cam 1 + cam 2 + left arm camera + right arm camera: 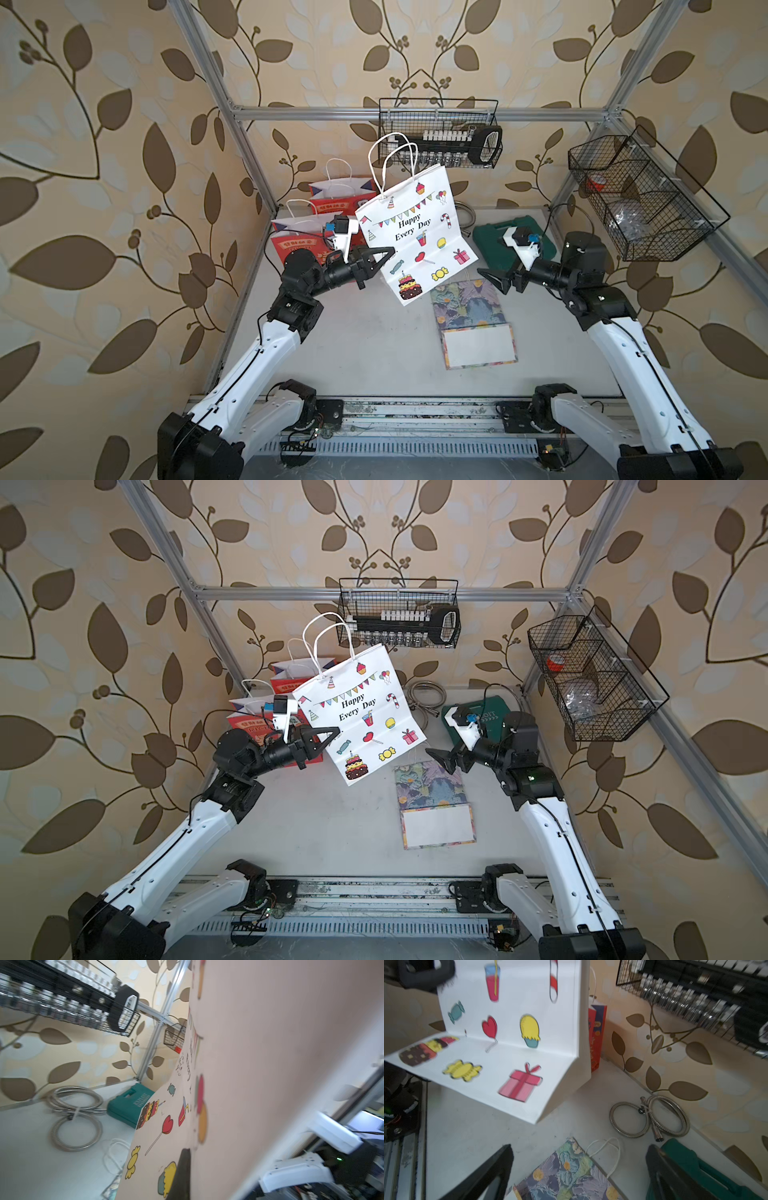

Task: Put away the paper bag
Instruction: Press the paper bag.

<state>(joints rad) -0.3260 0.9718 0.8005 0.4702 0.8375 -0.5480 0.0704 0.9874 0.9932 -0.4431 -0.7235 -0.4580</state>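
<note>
- While the left gripper (387,253) clamps one edge of the white paper bag (419,232), tilted in mid-air left of centre, paper could slip or tear.
- With jaws apart, the right gripper (494,280) offers no support.

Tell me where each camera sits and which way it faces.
Top views: overhead, front, looking down and back at the table; both arms show, left jaws shut on the white bag, right jaws open.
Left wrist: on the left arm, looking along the white bag's face toward the hose, case and back basket; one own jaw tip shows.
Right wrist: on the right arm, looking down over the floral bag toward the white bag; both own jaws show, open.
Shared: both wrist views catch hose, case, white bag.
</note>
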